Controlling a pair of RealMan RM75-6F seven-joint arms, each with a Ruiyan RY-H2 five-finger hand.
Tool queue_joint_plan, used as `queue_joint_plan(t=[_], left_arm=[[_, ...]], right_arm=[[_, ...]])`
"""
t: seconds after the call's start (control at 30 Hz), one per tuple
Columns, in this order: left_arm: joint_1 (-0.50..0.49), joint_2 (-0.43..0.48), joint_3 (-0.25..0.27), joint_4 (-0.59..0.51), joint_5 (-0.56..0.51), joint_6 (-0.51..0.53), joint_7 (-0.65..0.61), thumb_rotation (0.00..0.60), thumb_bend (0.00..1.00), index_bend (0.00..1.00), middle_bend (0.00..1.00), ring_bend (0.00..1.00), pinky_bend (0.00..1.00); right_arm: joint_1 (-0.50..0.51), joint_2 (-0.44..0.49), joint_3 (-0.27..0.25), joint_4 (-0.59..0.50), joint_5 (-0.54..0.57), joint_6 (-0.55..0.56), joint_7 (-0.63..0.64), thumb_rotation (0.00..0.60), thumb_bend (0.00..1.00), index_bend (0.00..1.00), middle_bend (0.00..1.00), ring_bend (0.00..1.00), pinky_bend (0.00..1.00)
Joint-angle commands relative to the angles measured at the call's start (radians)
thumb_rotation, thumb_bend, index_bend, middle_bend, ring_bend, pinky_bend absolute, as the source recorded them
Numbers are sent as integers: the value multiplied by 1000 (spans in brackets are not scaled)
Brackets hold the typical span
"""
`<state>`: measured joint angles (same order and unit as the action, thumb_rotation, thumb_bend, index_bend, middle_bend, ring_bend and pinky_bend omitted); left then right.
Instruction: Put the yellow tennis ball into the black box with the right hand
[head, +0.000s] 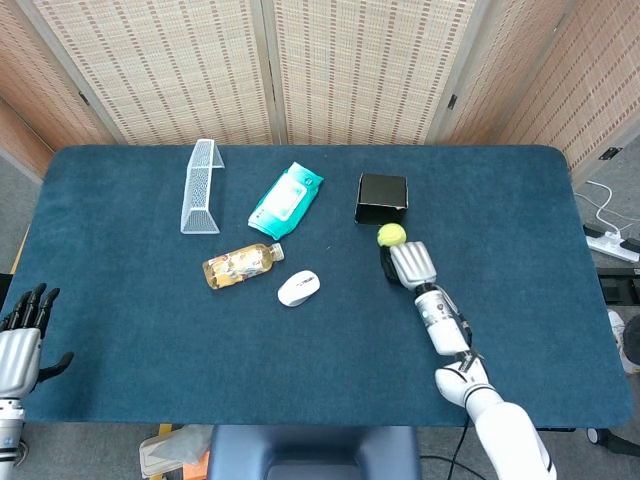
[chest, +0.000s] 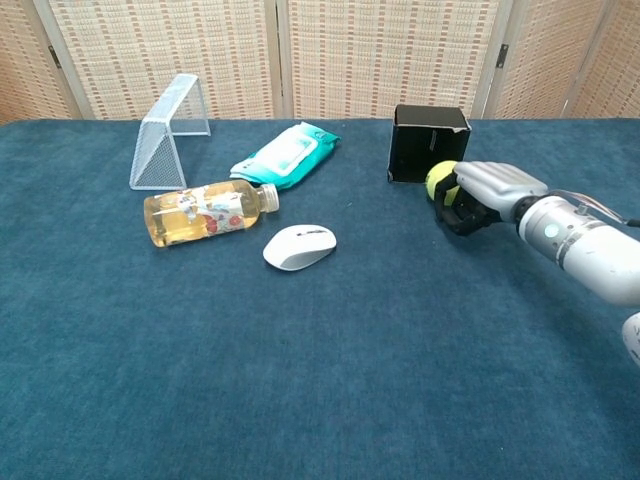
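Note:
The yellow tennis ball (head: 391, 234) (chest: 438, 180) sits in the fingers of my right hand (head: 410, 265) (chest: 482, 192), which grips it from the right side, low over the table. The black box (head: 382, 198) (chest: 430, 144) lies on its side with its opening toward me, just behind the ball and slightly to the left. The ball is right in front of the box's lower right corner, outside it. My left hand (head: 22, 338) hangs off the table's near left edge with its fingers spread and holds nothing; it shows only in the head view.
A white mouse (head: 299, 287) (chest: 299, 246), a bottle of amber drink (head: 240, 265) (chest: 204, 211) on its side, a teal wipes pack (head: 286, 198) (chest: 286, 157) and a small white mesh goal (head: 201, 186) (chest: 169, 132) lie left of the box on the blue table (head: 140, 330).

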<state>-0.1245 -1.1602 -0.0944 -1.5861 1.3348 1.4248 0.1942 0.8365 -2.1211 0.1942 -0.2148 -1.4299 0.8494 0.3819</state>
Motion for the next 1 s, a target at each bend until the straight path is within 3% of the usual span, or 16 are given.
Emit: queue_joint_plan(t=[0.03,0.4,0.77,1.0], left_arm=[[-1,0,-2,2,-6,-3,0,600,243,59,116,46,254],[-6,-1,-7,5,-31,-19,6,600,244,59,115,46,254],[-15,-4,-12,14,-61,-47,10,600,242,60,116,46,254],[-17,-4,-12,14,-65,-49,12,600,242,59,116,46,254]], right_arm=[[14,0,-3,11,2,-20,13,600,684,822,843,630,705],[63,0,-11,41,8,-97,41,600,682,813,727,548,635],[95,10,-27,53,2,-151,88,600,670,594,548,403,518],[108,16,-30,58,5,-177,99,600,665,431,381,219,399]])
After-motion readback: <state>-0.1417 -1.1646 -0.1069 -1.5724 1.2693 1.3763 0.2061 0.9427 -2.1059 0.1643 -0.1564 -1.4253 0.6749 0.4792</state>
